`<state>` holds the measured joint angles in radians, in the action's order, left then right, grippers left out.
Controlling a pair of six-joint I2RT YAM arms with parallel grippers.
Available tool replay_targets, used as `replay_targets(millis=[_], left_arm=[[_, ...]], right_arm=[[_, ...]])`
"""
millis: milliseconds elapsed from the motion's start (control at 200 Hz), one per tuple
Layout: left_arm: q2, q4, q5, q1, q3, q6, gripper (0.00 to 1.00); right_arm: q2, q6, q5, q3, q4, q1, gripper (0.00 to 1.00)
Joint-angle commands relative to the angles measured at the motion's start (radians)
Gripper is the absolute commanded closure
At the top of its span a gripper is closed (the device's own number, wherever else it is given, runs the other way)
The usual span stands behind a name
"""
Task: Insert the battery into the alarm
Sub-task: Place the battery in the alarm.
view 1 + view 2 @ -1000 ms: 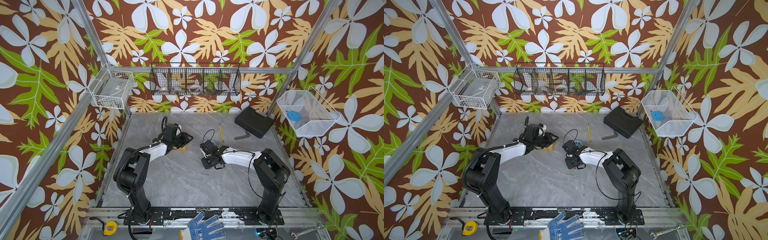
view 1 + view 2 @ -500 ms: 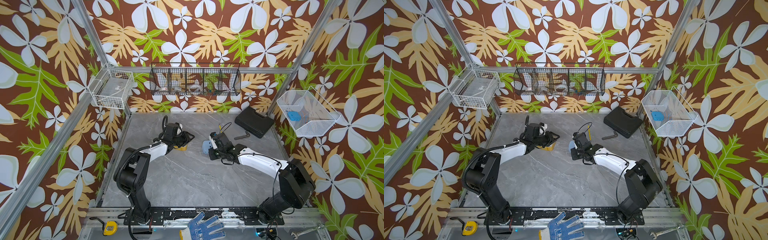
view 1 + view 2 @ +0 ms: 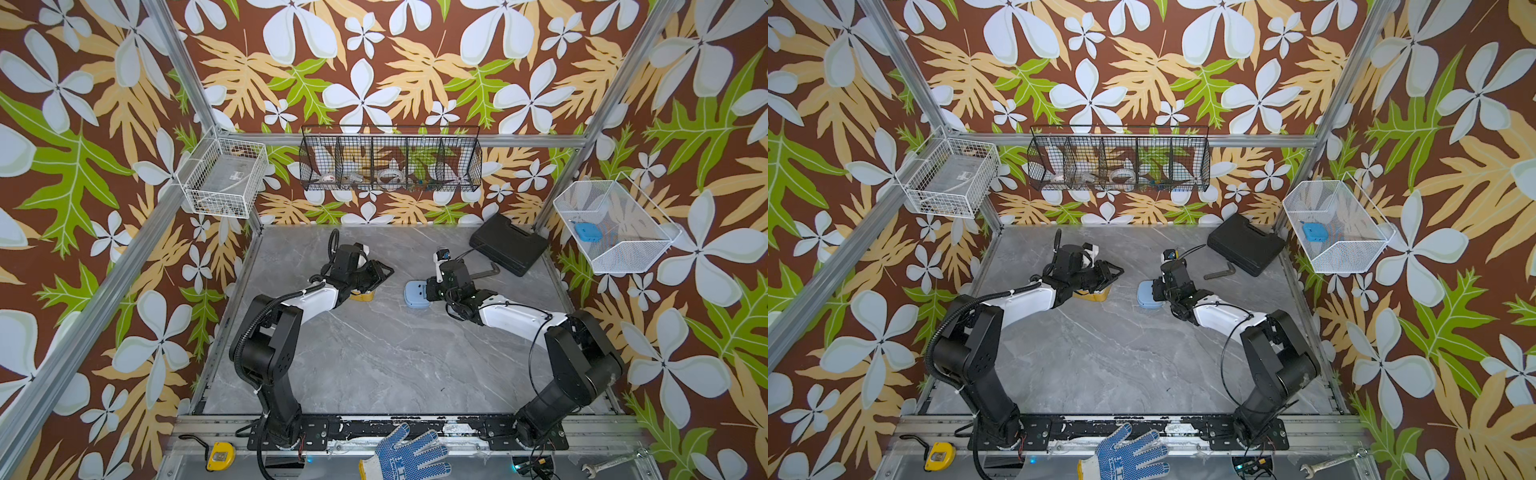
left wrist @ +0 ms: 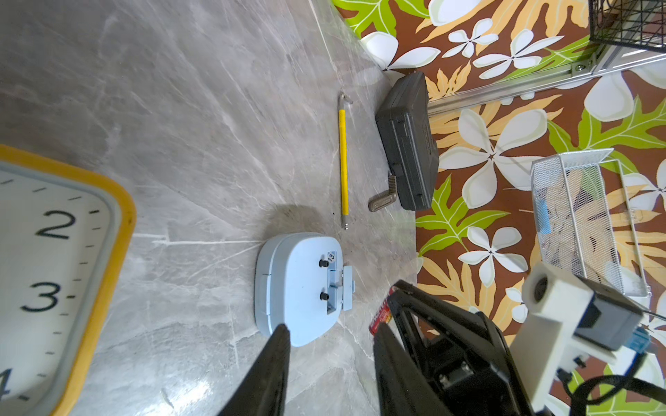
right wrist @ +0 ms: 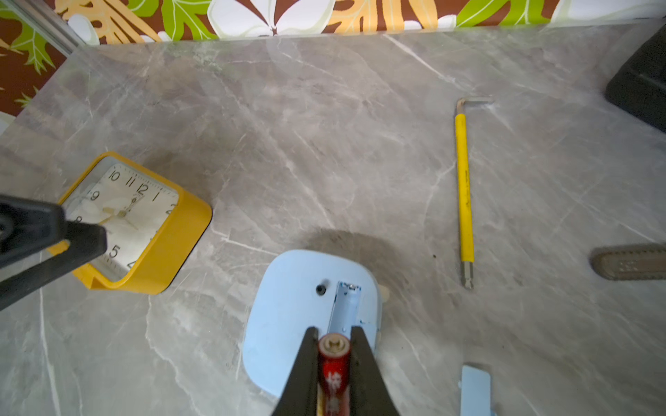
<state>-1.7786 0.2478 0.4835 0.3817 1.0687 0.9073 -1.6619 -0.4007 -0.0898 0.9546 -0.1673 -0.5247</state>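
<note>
The grey marble table [image 3: 374, 365] carried everything, and the pale blue alarm [image 5: 288, 324] lay on it with its back upward. The black case [image 3: 509, 249] sat well beyond the alarm on the right arm's side. The yellow clock [image 5: 144, 230] rested tilted near the alarm on the left arm's side. On that same side hung the left gripper [image 4: 329, 333], its fingers parted with nothing between them.

The right gripper [image 5: 334, 331] was clenched on the red battery [image 5: 333, 371] at the alarm's edge nearest the right arm. The battery's nub end led, roughly in line with the open battery bay [image 5: 344, 306]. A loose pale blue piece [image 5: 475, 389], probably the bay's cover, lay just beside the alarm.

To seat the battery well, I judged it should be tipped flatter and kept parallel to the bay. Its leading end should meet the far contact first, then the tail be pressed down. The alarm lay unheld, so a sideways shove might slide it. Polarity marks were too small to read.
</note>
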Motion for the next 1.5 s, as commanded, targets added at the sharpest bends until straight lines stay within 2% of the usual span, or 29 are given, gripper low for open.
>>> replay_targets(millis=[0,751,1491], left_arm=[[0.002,0.027,-0.013,0.002,0.001,0.002,0.59],[-0.002,0.025,-0.054,0.005,-0.01,0.017,0.59],[-0.004,0.022,-0.065,0.013,-0.007,0.013,0.59]], right_arm=[[-0.023,0.008,-0.029,-0.012,-0.14,-0.001,0.89],[-0.109,-0.037,0.022,-0.159,-0.504,0.004,0.9],[-0.154,-0.004,-0.01,-0.251,-0.594,-0.006,0.88]])
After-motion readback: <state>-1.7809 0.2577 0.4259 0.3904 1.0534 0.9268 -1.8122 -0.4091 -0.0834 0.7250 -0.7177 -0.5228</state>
